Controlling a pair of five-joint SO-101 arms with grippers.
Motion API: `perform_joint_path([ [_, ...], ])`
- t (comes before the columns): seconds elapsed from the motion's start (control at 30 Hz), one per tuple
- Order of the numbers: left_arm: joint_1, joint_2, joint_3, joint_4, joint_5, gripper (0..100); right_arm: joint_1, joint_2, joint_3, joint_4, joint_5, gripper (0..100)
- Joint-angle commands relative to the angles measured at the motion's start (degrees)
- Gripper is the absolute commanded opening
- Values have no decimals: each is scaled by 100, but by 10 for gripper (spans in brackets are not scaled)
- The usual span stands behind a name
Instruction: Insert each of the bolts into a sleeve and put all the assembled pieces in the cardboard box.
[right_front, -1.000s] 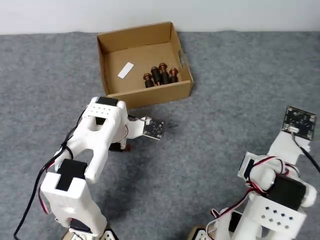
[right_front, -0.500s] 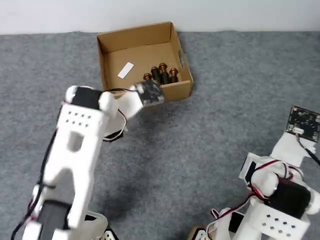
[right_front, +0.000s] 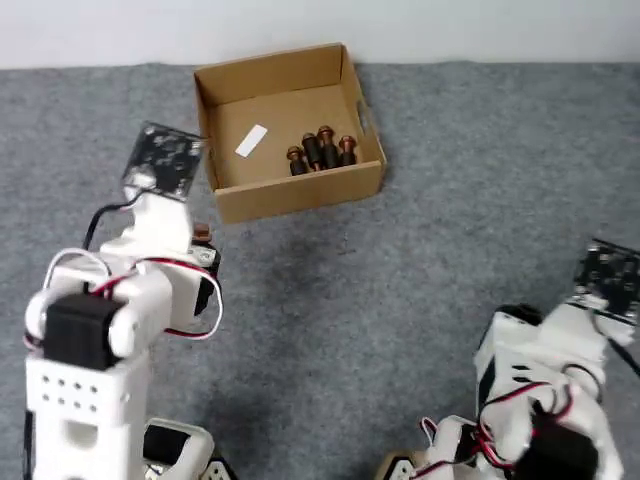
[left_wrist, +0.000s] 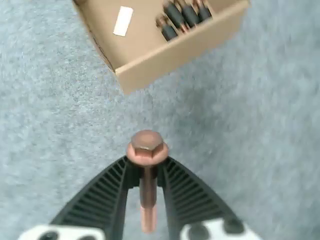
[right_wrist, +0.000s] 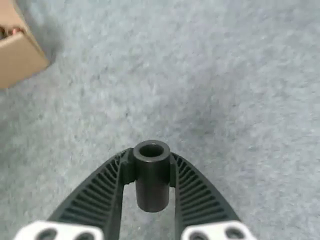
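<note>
The left end effector (left_wrist: 146, 167) clamps a copper bolt (left_wrist: 146, 149) (head foremost); the right end effector (right_wrist: 151, 165) clamps a black sleeve (right_wrist: 151, 186); assembled pieces (right_front: 320, 150) lie in the cardboard box (right_front: 300, 192).

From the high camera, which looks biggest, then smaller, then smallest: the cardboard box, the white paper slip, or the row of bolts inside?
1. Brown cardboard box
2. Row of copper bolts in black sleeves
3. White paper slip

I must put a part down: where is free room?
Bare: the grey mat in front of and right of the brown cardboard box, and the box floor near the white label. Crowded: its right side, with copper-and-black assembled pieces.
</note>
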Motion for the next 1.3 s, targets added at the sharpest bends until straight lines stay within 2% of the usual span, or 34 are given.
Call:
perform_joint_path([
  [0.0,9,-571,567,-668,905,5,-453,-330,290,-400,-325,8],
  [0.17,9,-1503,1376,-1160,1591,5,-1191,-1103,897,-1007,-527,8],
  [0.43,9,-3455,3116,-2312,1626,5,-2211,-2668,2163,-1666,-484,8],
  [0.57,9,-4360,3846,-2646,1626,5,-2791,-2624,2382,-1763,-492,8],
  [0.8,18,-5785,4576,-3103,1644,5,-4101,-2607,2848,-2527,-492,8],
  [0.97,62,-5767,4453,-3270,1670,5,-4813,-2607,3358,-3319,-519,9],
  [1.13,1011,-5749,4426,-3877,1714,5,-5385,-2607,3807,-3978,-475,9],
  [1.27,1495,-5732,4453,-3991,1881,5,-5815,-2598,4009,-4057,-220,9],
])
